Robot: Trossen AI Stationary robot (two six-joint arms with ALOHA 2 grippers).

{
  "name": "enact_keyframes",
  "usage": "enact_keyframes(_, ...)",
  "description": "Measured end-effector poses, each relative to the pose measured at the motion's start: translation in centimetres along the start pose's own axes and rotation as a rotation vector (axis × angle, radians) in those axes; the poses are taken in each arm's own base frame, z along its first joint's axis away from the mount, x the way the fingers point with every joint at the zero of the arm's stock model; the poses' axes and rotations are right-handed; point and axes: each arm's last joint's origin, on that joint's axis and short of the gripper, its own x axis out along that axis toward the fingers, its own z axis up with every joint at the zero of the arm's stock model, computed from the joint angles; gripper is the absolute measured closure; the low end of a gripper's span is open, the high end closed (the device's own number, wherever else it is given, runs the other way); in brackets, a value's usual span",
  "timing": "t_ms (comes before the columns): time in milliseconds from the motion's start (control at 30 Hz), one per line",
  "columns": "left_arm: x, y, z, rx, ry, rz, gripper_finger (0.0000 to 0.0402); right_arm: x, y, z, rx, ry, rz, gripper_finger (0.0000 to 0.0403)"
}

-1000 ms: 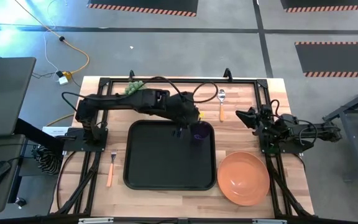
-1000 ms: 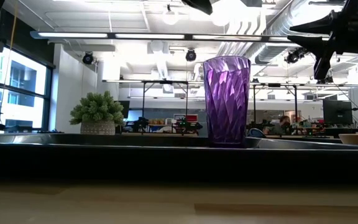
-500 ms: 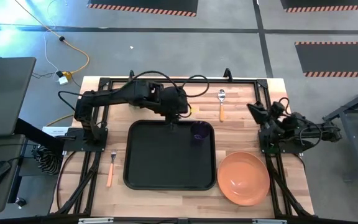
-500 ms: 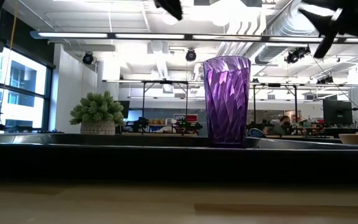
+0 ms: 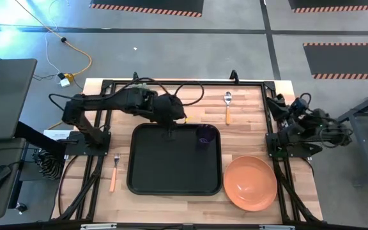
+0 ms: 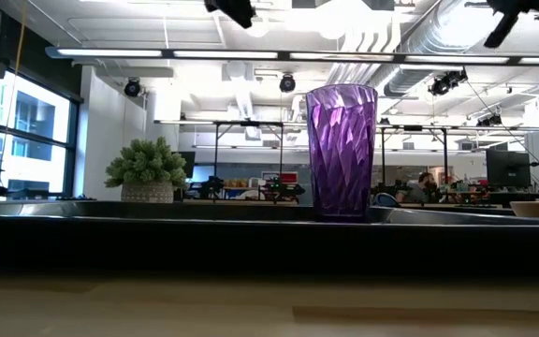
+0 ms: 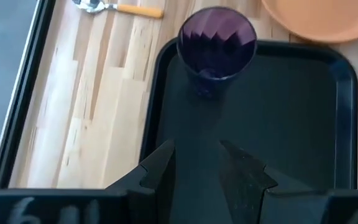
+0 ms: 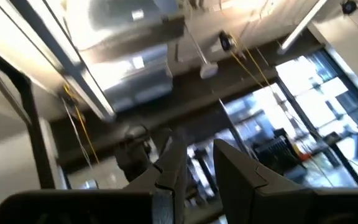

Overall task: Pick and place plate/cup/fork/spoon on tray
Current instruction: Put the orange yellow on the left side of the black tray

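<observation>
standing upright in the far right corner of the black tray [image 5: 152,166]: the purple cup [image 5: 206,135], empty, free of any grip. lying centred on the wooden surface [image 5: 248,134], that tray, with nothing else on it. hovering over the tray's far edge, just left of the cup and apart from it: the left hand [image 5: 169,130], fingers [image 7: 156,169] spread open with nothing between them, tray floor showing in the gap. resting on the surface off the tray's near right corner, touching or almost touching the rim: the orange plate [image 5: 250,183], right side up. lying beyond the tray toward the far right, parallel to the tray's short side, bowl pointing away: the spoon [image 5: 227,106]. lying left of the tray, tines pointing to the far side, orange handle toward the near edge: the fork [image 5: 114,172]. raised off at the right edge of the surface, well apart from all the tableware, pointing up toward the ceiling: the right hand [image 5: 278,105], fingers [image 8: 173,163] parted and holding nothing. sitting at the far side behind the left arm: a small green plant [image 6: 147,170] in a pot.
</observation>
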Motion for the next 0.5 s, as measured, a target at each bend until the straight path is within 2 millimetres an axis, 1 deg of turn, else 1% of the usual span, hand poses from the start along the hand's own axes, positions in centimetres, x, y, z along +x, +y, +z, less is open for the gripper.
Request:
enact_keyframes(100, 0.1, 0.1, -1.1, -0.042, -0.017, 0.001, 0.0293, 0.8, 0.6, 1.6, -0.042, 0.098, -0.07, 0.0331)
enact_keyframes(233, -0.4, 0.4, -2.4, -0.098, -0.094, -0.004, 0.0293, 2.1, 1.4, 3.6, -0.107, 0.214, -0.176, 0.0331)
enact_keyframes(400, -0.7, 0.7, -4.3, -0.166, -0.176, 0.011, 0.0293, 3.8, 2.2, 5.2, -0.173, 0.348, -0.29, 0.0327)
enact_keyframes(500, -0.9, 0.9, -5.3, -0.191, -0.218, 0.028, 0.0293, 4.7, 2.7, 5.9, -0.195, 0.407, -0.358, 0.0311)
